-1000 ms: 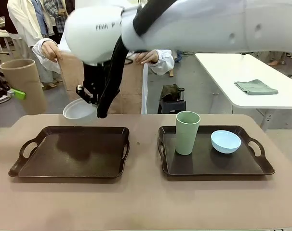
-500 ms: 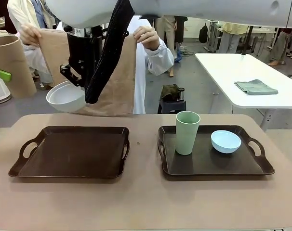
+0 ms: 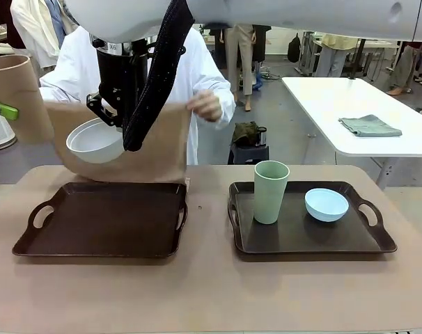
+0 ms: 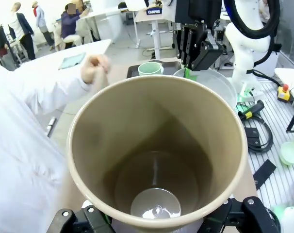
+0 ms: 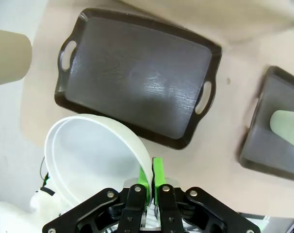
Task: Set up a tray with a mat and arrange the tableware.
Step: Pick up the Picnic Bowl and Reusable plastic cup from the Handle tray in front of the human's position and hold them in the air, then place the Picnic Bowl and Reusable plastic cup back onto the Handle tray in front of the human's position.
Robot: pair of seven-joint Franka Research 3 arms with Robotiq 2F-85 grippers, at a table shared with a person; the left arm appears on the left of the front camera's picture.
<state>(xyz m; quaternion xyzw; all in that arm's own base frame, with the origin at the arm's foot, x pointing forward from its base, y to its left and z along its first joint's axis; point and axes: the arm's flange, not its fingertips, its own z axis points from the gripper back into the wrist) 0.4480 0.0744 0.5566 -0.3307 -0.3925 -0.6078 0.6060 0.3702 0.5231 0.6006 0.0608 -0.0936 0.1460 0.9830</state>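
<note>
Front view, 12 o'clock = the person's side of the table (image 3: pixel 211 292).

- Right gripper (image 5: pixel 149 183): arm reaches across to the table's 9 o'clock. The green pads (image 5: pixel 158 171) are closed tight on the rim of the white bowl (image 5: pixel 89 160). The bowl is tilted and held in the air above the near edge of the left tray (image 3: pixel 106 221).
- Left gripper (image 4: pixel 156 224): jaws stand wide, one on each side of the tan cup. The cup is gripped between them with its mouth toward the wrist camera. In the front view it is off the table at 9 o'clock.
- Left tray: dark, bare.
- Right tray (image 3: pixel 294 236), at the table's 3 o'clock: green cup (image 3: pixel 270 191) upright at the tray's 9 o'clock, blue bowl (image 3: pixel 326 204) at its 3 o'clock. The two stand apart.
- Person at 12 o'clock, white sleeves, holds a tan mat (image 3: pixel 159 149) hanging just past the left tray's far rim. One hand (image 3: pixel 205 104) is at its upper right corner. Cannot tell whether the mat's lower edge touches the table.
- White bowl hangs in front of the mat.
</note>
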